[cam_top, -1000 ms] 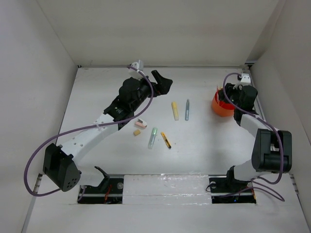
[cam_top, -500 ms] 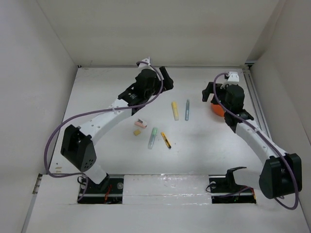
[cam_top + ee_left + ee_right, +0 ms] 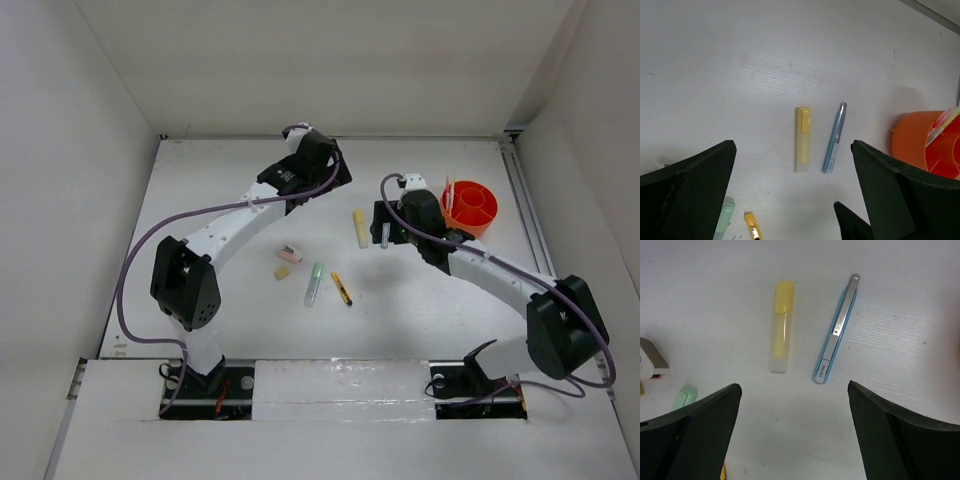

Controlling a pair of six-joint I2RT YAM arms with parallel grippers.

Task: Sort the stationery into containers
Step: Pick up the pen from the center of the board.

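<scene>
Top view: the grey-blue pen lies mid-table, long axis running near-to-far, parallel to the yellow marker just left of it; the right gripper hangs over its far end, with the orange pot off to the right. Left wrist: the left gripper is spread wide and empty, high above both. Right wrist: fingers wide apart, holding nothing, the pen's metal clip end pointing away
</scene>
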